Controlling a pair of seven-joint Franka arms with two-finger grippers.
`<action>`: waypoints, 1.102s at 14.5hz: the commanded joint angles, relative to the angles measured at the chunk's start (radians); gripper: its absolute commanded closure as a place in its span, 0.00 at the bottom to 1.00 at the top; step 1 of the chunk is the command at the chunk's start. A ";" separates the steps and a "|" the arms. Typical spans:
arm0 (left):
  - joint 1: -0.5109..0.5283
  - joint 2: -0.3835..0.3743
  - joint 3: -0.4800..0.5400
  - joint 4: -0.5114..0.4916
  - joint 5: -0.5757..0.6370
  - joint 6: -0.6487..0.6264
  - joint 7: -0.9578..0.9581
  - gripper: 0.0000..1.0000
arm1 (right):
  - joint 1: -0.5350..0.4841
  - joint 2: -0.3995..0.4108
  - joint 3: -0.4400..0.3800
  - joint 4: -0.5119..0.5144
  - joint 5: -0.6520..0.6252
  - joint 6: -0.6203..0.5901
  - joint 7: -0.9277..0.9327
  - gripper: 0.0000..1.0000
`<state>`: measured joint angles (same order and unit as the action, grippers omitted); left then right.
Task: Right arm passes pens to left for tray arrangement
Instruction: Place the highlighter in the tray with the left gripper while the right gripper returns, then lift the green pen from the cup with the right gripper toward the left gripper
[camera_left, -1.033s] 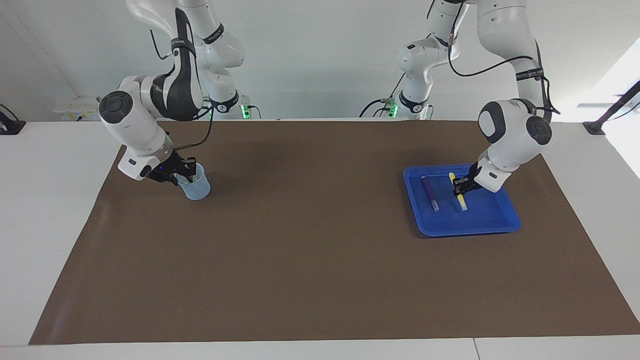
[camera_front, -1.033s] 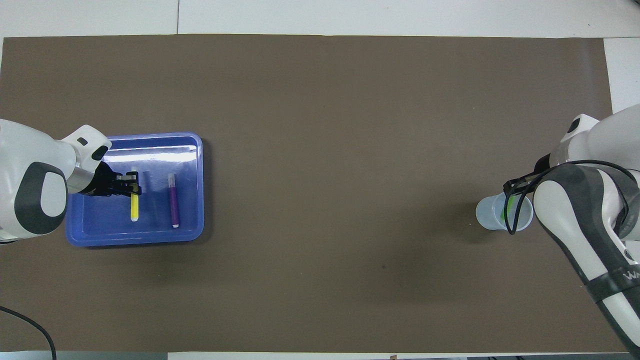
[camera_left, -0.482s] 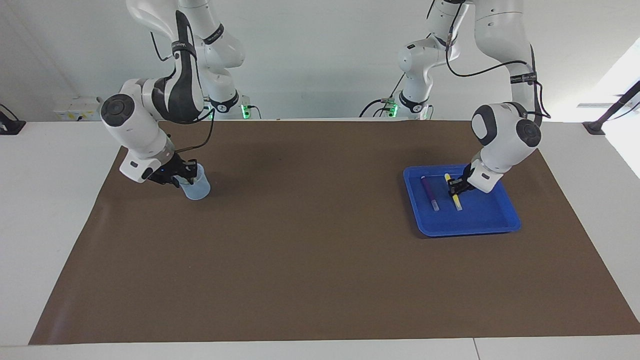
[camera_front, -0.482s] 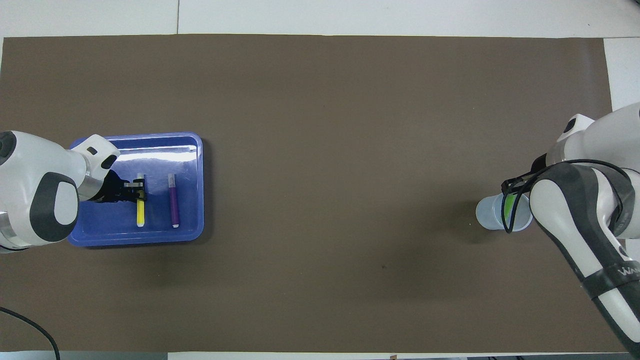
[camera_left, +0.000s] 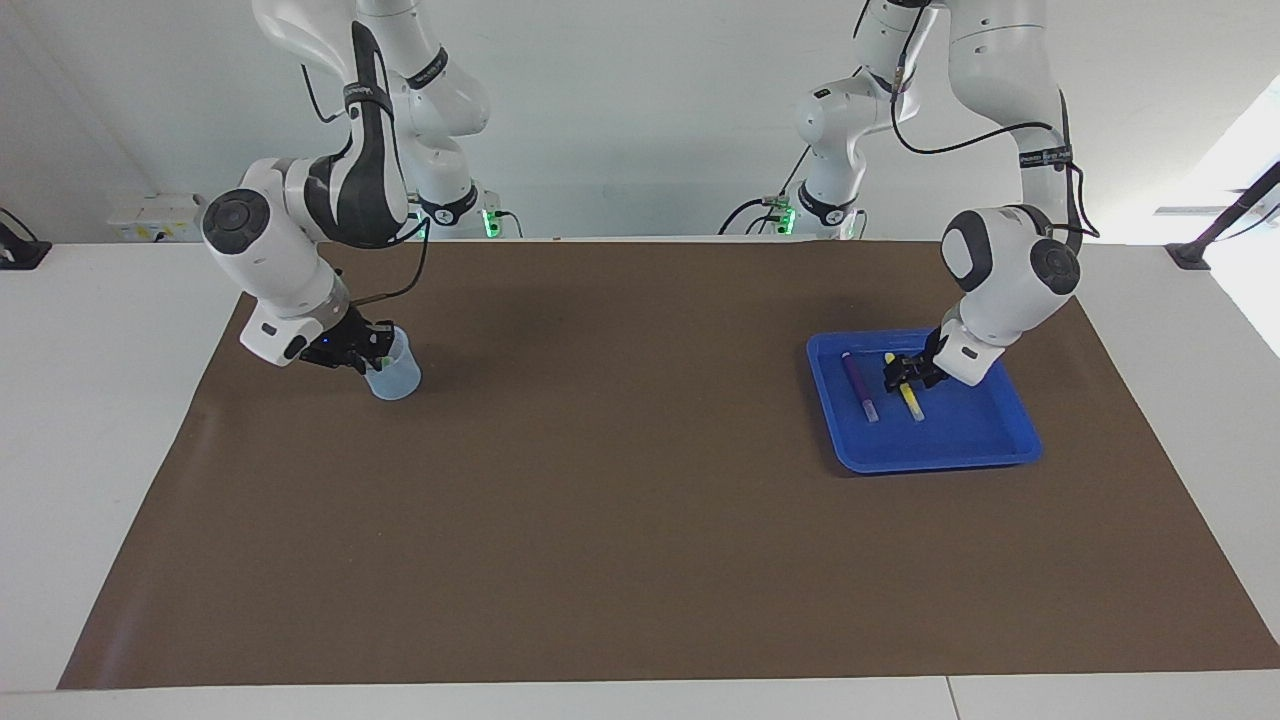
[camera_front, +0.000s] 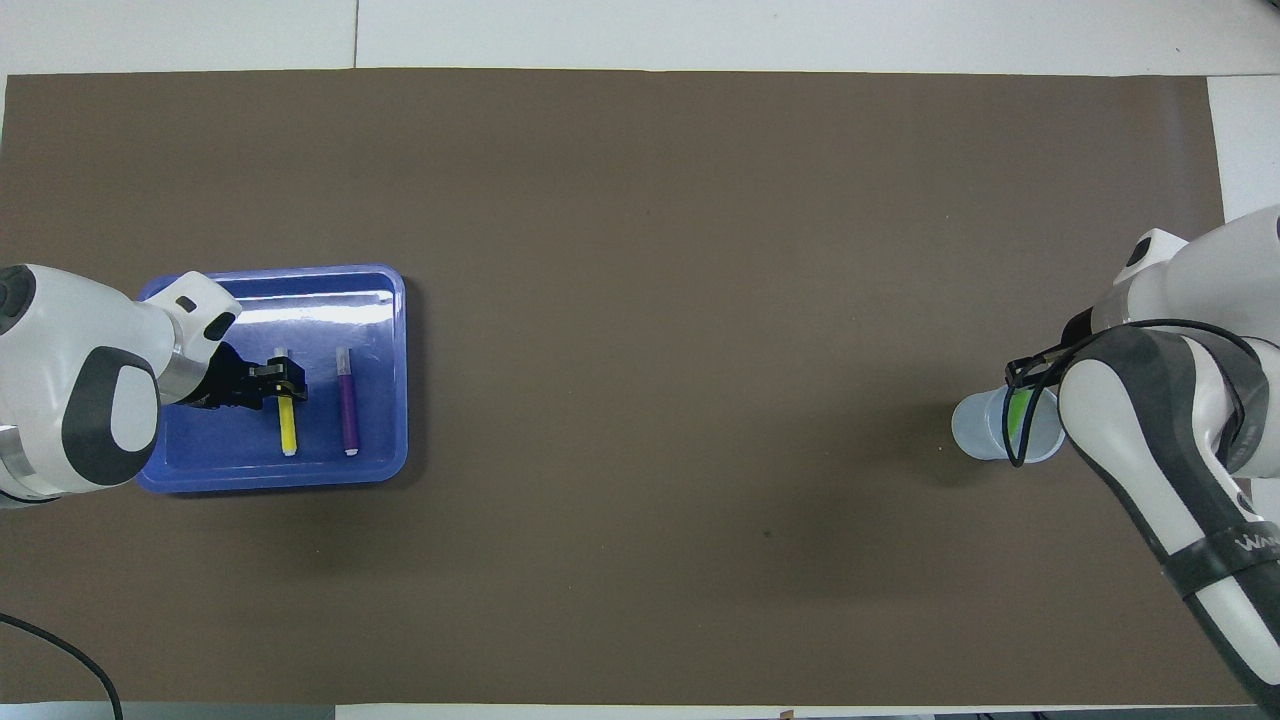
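The left gripper (camera_left: 897, 374) is down in the tray (camera_left: 990, 450) at the mat's left-arm end, jaws astride the yellow pen (camera_left: 910, 398), which lies flat beside the purple pen (camera_left: 860, 385). The right gripper (camera_left: 368, 352) is clenched at the cup's (camera_left: 395, 380) rim, on the green pen (camera_front: 1016, 410) standing inside. No writing is readable.

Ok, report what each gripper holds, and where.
Right gripper, shut in the cup, grips the green pen near its top. Left gripper sits at the yellow pen in the tray; hold cannot be told.
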<state>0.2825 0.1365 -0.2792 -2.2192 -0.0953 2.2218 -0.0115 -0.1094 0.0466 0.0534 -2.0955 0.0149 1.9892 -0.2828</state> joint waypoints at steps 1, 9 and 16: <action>0.004 -0.015 0.003 -0.024 0.020 0.026 0.010 0.00 | -0.010 -0.004 0.008 -0.006 0.007 -0.004 -0.009 0.91; -0.052 -0.005 -0.002 0.195 0.005 -0.264 -0.134 0.00 | 0.023 -0.031 0.017 0.353 0.002 -0.374 -0.010 1.00; -0.154 -0.056 -0.020 0.473 -0.176 -0.585 -0.621 0.00 | 0.106 -0.080 0.091 0.433 0.173 -0.345 0.345 1.00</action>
<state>0.1356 0.1107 -0.2931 -1.7775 -0.2106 1.6985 -0.5135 -0.0089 -0.0460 0.1174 -1.6734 0.1196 1.6288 -0.0913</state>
